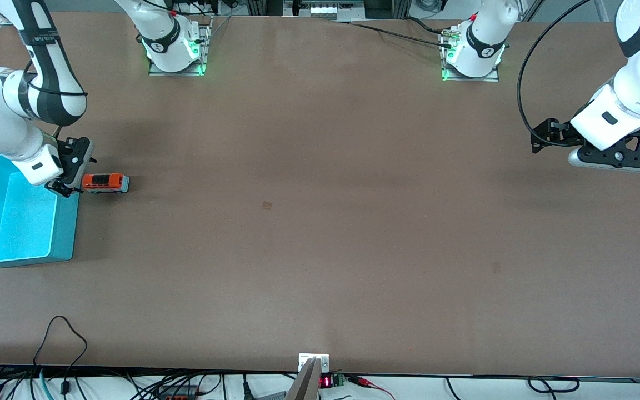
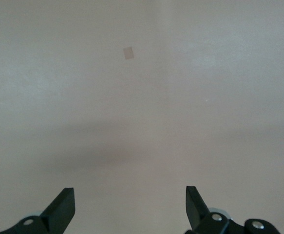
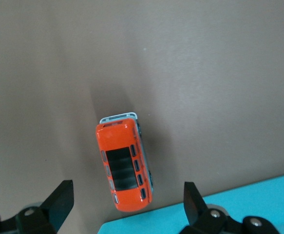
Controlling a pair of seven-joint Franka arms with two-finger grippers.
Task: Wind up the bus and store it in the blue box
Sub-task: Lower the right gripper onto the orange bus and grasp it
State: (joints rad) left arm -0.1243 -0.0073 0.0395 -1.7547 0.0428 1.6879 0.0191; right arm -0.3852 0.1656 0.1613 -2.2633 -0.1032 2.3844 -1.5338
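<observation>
Low over the blue box's (image 1: 63, 230) rim, the right gripper (image 1: 70, 179) hangs spread wide beside the bus (image 1: 105, 183); the left gripper (image 2: 130, 207) waits wide apart above bare table (image 1: 320, 222).

I see loose black cables (image 1: 64, 344) hanging off my near table (image 1: 320, 222) edge, by a small red number display (image 1: 325, 381).

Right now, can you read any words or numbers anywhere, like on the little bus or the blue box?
Bus: no words or numbers show on it.
Blue box: plain walls, no writing.
Band on the right arm: small white print, too small to read.
Red lit digits on a small display at the table's edge nearest the front camera: too small to read.
</observation>
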